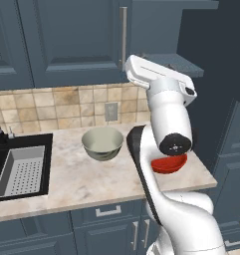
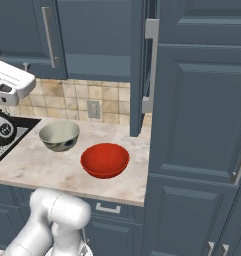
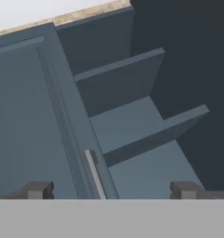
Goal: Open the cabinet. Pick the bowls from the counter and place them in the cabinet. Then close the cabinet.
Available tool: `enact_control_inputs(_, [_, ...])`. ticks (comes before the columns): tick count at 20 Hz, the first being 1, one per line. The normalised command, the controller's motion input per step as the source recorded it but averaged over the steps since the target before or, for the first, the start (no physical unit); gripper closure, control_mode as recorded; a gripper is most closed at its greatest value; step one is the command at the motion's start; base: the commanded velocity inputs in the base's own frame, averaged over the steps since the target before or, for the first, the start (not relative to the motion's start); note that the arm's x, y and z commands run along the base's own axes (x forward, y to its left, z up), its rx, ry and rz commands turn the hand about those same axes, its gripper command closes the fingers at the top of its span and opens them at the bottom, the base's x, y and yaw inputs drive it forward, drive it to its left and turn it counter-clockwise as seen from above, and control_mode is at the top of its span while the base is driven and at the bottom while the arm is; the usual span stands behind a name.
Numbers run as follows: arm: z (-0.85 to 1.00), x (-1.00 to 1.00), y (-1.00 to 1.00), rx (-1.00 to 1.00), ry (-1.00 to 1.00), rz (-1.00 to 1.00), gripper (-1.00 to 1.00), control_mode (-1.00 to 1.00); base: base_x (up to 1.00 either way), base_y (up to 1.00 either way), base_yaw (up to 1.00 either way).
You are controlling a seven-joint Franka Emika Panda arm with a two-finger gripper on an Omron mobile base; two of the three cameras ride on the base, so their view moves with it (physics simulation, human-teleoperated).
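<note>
Up high, the spread gripper (image 3: 108,190) faces the cabinet's (image 3: 132,135) open shelves, silver handle (image 3: 95,174) between its fingertips.

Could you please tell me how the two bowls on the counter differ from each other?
The red bowl is glossy and shallow; the cream bowl is deeper, with faint dark markings. The red bowl sits nearer the counter front edge, the cream bowl nearer the sink. Both stand upright and empty.
</note>
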Motion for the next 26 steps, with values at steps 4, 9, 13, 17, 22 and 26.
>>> enact_control_inputs(4, [-0.04, 0.38, 0.03, -0.01, 0.00, 0.00, -1.00, -1.00, 0.00, 0.00, 0.00])
enact_control_inputs(9, [-0.09, 0.46, 0.00, -0.09, 0.13, -0.01, -1.00, -1.00, 0.00, 0.00, 0.00])
enact_control_inputs(13, [0.00, 0.32, -0.02, -0.15, 0.15, 0.00, -1.00, -1.00, 0.00, 0.00, 0.00])
enact_control_inputs(17, [-0.08, 0.07, -0.11, -0.27, 0.15, 0.00, -1.00, -1.00, 0.00, 0.00, 0.00])
enact_control_inputs(22, [-0.21, 0.00, -0.15, -0.19, 0.00, 0.00, -1.00, -1.00, 0.00, 0.00, 0.00])
enact_control_inputs(26, [-0.15, 0.06, -0.05, -0.13, 0.00, 0.00, -1.00, -1.00, 0.00, 0.00, 0.00])
